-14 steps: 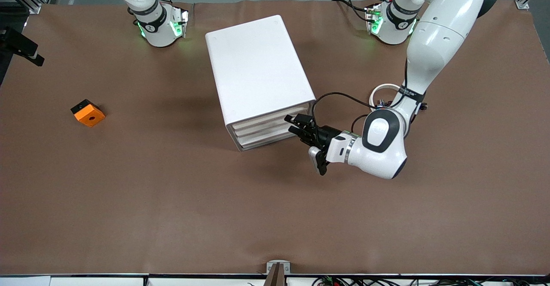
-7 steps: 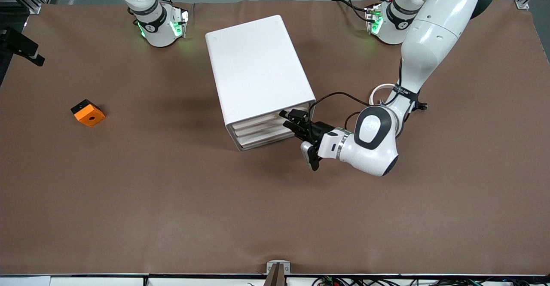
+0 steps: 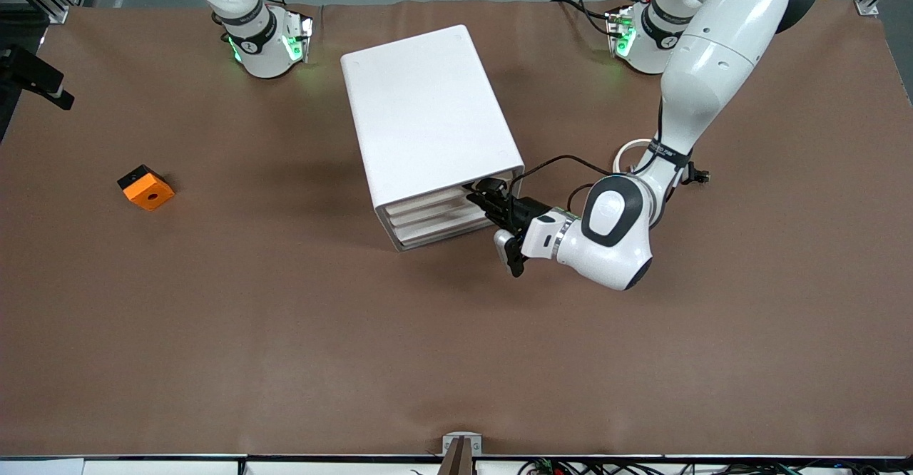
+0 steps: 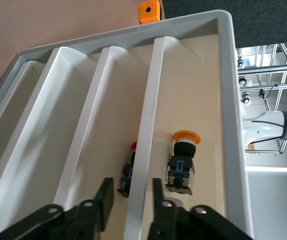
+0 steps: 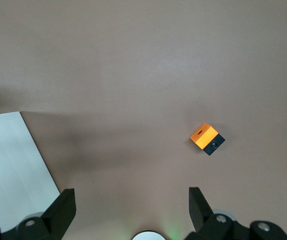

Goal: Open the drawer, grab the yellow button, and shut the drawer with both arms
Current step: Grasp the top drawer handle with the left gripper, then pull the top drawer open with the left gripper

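Landmark: the white cabinet (image 3: 428,129), standing mid-bench with its four drawer fronts turned toward the front camera and the left arm's end of the bench (image 3: 285,332). The left claw (image 3: 479,197) is at the top drawer (image 4: 148,135) of the cabinet; in the left wrist view its fingers (image 4: 103,197) are parted and straddle that drawer's flared front lip, one on each face, not yet clenched. This placement suits a pinch on the lip followed by a straight pull outward. The left forearm lies low and nearly level, its wrist aimed into the cabinet front, so the pull would run along the drawer's travel. The button (image 4: 182,162), orange-yellow cap and dark body, lies in the top drawer just inside the lip, beside the claw. The right claw (image 5: 133,212) waits released, held high over the bench beside the cabinet, toward the right arm's end. An orange block (image 3: 146,188) lies well apart from the cabinet, toward the right arm's end.
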Robot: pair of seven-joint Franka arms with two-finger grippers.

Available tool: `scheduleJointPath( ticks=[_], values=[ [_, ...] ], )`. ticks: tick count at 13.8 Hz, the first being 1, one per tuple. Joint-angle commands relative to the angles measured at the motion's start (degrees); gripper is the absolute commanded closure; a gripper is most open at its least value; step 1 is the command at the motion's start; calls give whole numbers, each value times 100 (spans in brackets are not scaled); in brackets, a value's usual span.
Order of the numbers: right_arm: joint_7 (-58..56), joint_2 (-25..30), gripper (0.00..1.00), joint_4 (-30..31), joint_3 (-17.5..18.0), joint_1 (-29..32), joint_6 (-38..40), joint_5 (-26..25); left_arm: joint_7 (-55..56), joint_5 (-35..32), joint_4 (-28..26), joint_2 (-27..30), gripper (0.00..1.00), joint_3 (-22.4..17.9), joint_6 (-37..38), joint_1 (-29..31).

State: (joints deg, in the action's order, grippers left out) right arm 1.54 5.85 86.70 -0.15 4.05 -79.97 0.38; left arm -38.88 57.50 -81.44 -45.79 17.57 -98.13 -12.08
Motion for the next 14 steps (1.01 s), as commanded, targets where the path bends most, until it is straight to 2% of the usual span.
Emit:
scheduleJointPath(
  ticks=[1,7,14],
  values=[
    [-48,101,0,93,41,87,16,41,-41,-11,-4,-9,84,-8,162,-14],
    [-40,92,0,84,50,52,8,41,30,50,58,35,87,-60,119,170],
    [-40,92,0,84,41,87,8,41,-23,86,339,26,86,-61,-1039,505]
  ],
)
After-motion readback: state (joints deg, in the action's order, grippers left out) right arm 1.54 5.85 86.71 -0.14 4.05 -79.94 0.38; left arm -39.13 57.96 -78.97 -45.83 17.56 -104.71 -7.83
